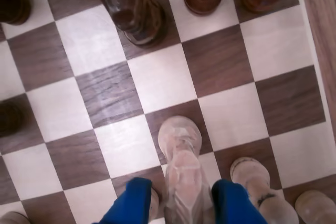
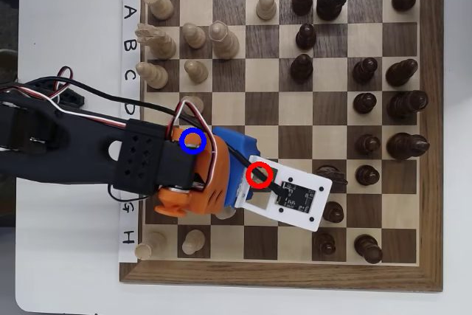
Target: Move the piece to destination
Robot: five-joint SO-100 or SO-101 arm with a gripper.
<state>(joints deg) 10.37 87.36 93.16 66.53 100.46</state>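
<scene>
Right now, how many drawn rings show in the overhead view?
2: the blue ring over the black arm; the red ring lower right, at the white plate's edge.

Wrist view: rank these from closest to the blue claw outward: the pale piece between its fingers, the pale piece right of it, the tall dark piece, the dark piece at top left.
1. Middle pale piece, between the gripper's fingers, bottom centre.
2. Right pale piece, bottom right.
3. Tall dark piece, top, left of centre.
4. Corner dark piece, top left.
</scene>
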